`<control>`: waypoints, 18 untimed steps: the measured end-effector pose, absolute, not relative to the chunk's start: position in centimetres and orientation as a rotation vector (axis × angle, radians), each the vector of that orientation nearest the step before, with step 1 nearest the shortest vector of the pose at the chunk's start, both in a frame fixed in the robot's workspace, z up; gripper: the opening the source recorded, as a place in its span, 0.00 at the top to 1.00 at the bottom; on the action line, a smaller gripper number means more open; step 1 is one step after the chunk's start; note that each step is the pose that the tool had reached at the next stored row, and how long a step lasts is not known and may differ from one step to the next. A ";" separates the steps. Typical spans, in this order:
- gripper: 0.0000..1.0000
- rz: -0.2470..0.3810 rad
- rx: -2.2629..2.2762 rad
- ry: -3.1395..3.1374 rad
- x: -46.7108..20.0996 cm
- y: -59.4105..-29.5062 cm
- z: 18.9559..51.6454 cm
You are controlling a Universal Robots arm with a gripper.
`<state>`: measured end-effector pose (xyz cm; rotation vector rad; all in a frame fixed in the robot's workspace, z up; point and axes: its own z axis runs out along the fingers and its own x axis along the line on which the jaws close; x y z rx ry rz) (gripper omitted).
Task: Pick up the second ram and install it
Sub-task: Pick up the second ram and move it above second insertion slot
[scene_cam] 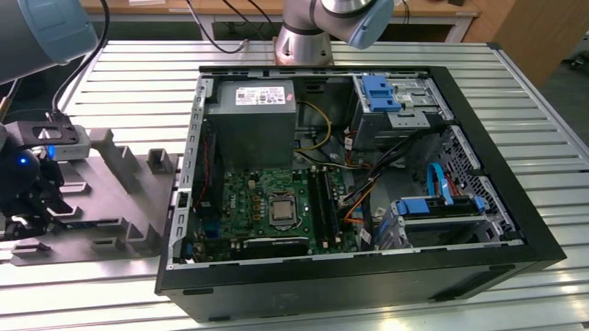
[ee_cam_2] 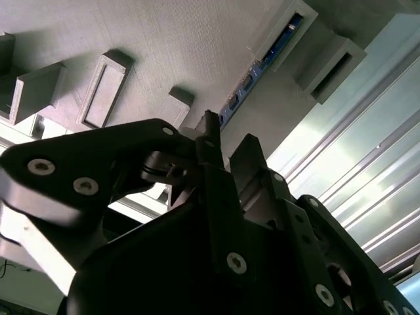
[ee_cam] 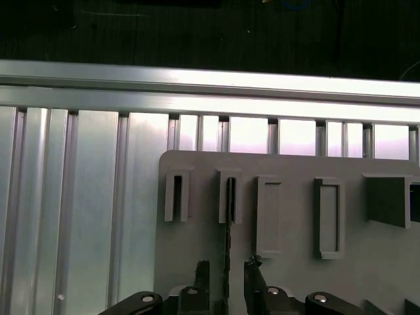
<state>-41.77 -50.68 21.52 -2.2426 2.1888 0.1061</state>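
Note:
The second ram (ee_cam: 228, 216) stands on edge in a slot of the grey holder plate (ee_cam: 295, 282). In the second wrist view the ram (ee_cam_2: 262, 62) shows as a blue-green strip with dark chips. My gripper (ee_cam: 227, 270) is open and straddles the ram's near end, one finger (ee_cam: 202, 275) on each side with a small gap to the board. The second wrist view also shows the gripper (ee_cam_2: 230, 139) with the ram's end between its tips. In the exterior view my gripper (scene_cam: 23, 203) hangs over the holder plate (scene_cam: 120, 207) at that view's left.
An open computer case (scene_cam: 368, 276) lies to the exterior view's right of the plate, with a green motherboard (scene_cam: 262, 200) and its long black slots (scene_cam: 322, 200). A grey power supply (scene_cam: 250, 114) and drive cages (scene_cam: 405, 103) fill the case's far end. The holder plate (ee_cam_2: 164, 52) carries several raised blocks.

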 end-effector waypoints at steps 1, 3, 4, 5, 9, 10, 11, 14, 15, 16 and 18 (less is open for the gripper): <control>0.64 0.106 -2.243 2.189 -41.8 -50.7 21.5; 0.64 0.106 -2.242 2.189 -41.8 -50.7 21.5; 0.64 0.106 -2.242 2.188 -41.8 -50.7 21.3; 0.64 0.106 -2.243 2.188 -41.8 -50.7 21.2; 0.64 0.106 -2.245 2.186 -41.9 -50.7 20.5; 0.64 0.106 -2.247 2.184 -41.9 -50.7 20.4; 0.64 0.106 -2.250 2.181 -41.9 -50.7 20.3; 0.64 0.106 -2.259 2.172 -41.9 -50.6 20.1; 0.64 0.106 -2.261 2.170 -42.0 -50.6 20.1; 0.64 0.106 -2.263 2.169 -42.0 -50.5 20.0; 0.64 0.106 -2.266 2.166 -42.0 -50.5 20.0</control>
